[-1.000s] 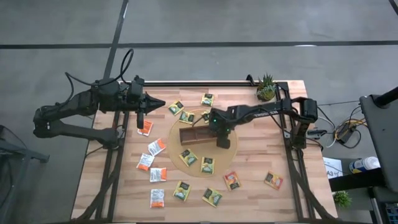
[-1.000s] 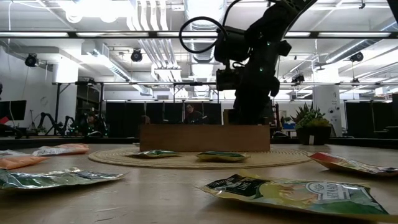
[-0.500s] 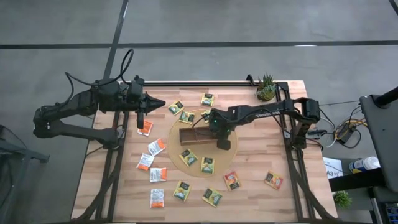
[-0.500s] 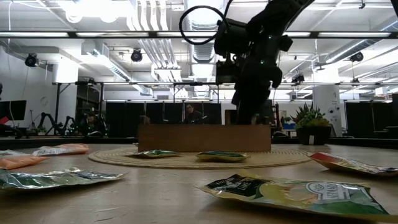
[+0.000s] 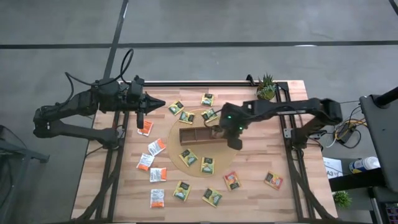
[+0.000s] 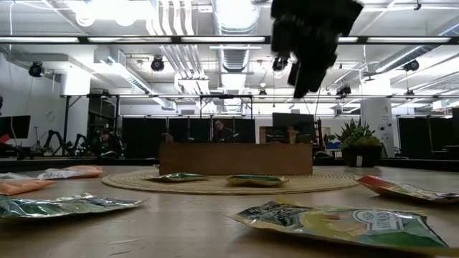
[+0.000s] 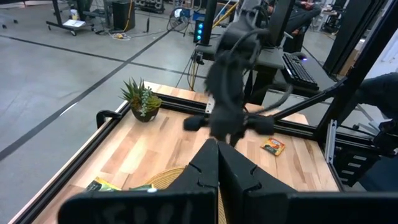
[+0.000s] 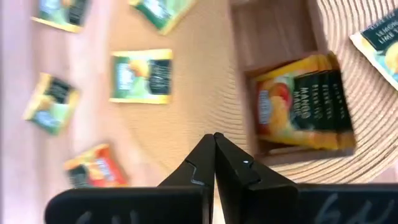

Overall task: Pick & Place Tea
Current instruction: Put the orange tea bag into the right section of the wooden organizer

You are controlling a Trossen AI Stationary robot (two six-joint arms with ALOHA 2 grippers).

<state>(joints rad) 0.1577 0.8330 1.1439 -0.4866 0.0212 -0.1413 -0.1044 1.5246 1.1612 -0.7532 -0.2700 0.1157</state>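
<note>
Several tea sachets already sit in the tray's right compartment, more lie scattered near and left. Right gripper hovers pinched shut and empty just right of them, way closer than the left gripper, also shut, parked far-left.

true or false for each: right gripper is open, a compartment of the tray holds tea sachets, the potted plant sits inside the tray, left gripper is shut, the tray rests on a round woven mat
1. The right gripper is open. False: it is shut and holds nothing.
2. An end compartment of the wooden tray holds orange tea sachets. True.
3. The potted plant sits inside the tray. False: it stands at the table's far corner.
4. The left gripper is shut. True.
5. The tray rests on a round woven mat. True.
</note>
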